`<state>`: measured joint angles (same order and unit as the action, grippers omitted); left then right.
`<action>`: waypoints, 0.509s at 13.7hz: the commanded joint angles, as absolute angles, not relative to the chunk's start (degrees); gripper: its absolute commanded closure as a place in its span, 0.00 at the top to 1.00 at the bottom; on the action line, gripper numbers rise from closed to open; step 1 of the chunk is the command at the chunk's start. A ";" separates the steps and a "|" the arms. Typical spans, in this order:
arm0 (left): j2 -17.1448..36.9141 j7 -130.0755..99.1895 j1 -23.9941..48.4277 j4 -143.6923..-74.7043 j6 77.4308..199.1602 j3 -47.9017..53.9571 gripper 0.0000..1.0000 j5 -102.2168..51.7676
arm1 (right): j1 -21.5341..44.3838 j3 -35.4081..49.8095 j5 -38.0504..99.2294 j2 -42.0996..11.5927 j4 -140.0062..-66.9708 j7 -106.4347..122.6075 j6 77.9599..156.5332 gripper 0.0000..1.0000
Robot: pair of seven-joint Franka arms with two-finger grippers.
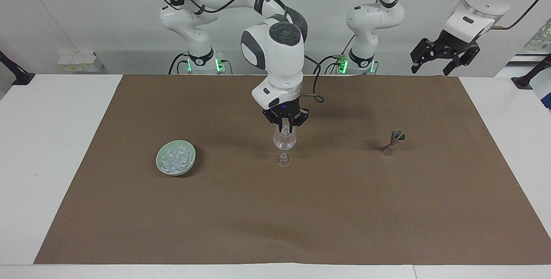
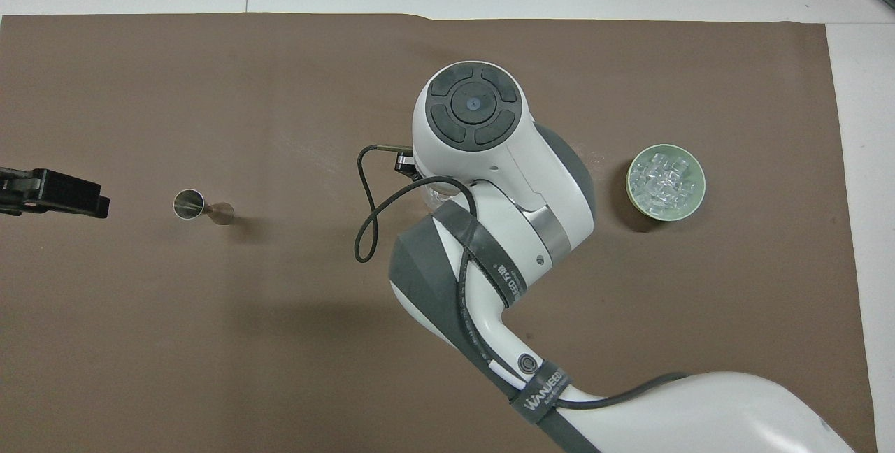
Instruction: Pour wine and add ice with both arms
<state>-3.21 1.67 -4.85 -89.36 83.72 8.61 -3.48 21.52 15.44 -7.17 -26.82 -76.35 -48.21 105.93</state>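
The step in hand is adding ice: the right gripper (image 1: 286,126) hangs directly over the mouth of the stemmed wine glass (image 1: 284,144), which stands upright near the middle of the brown mat (image 1: 275,210), and its fingertips are pinched shut on 1 small clear ice cube (image 1: 285,129) just at the rim. The glass appears to hold a little clear content low in its bowl, though whether that is ice or liquid I cannot tell. The rest of the ice (image 1: 175,158) lies heaped in the pale green bowl (image 1: 164,168), which sits on the mat well apart from the glass toward the right arm's end of the table. A small metal jigger (image 1: 392,142) stands well apart from the glass toward the left arm's end. The left gripper (image 1: 443,57) is raised in the air above the mat's edge at the left arm's end, jaws spread wide and holding nothing; that arm is moving and turning. In the overhead view the right arm's wrist covers the glass almost entirely. The next move, as I judge it, calls for parting the fingers while centred over the glass so the cube drops inside without knocking the rim, then lifting straight up.
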 commanded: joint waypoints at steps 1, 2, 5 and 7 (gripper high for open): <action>-5.10 2.38 -5.01 -92.02 87.70 8.79 1.00 0.24 | 21.44 15.82 -9.14 -26.10 -77.17 -50.45 106.35 0.18; -5.01 2.37 -5.01 -91.85 88.58 8.88 1.00 0.79 | 21.45 15.82 -9.14 -26.10 -77.08 -50.45 106.35 0.19; -4.83 2.46 -5.45 -90.97 88.42 8.96 1.00 0.70 | 21.53 15.91 -9.05 -26.10 -77.08 -50.54 106.35 0.26; -4.83 2.37 -5.62 -90.88 88.24 8.79 1.00 0.53 | 21.53 15.91 -8.97 -26.19 -77.17 -50.45 106.35 0.26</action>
<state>-3.74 1.71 -4.96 -90.01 87.41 8.61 -0.46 21.55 15.48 -7.87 -26.80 -76.35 -48.21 105.93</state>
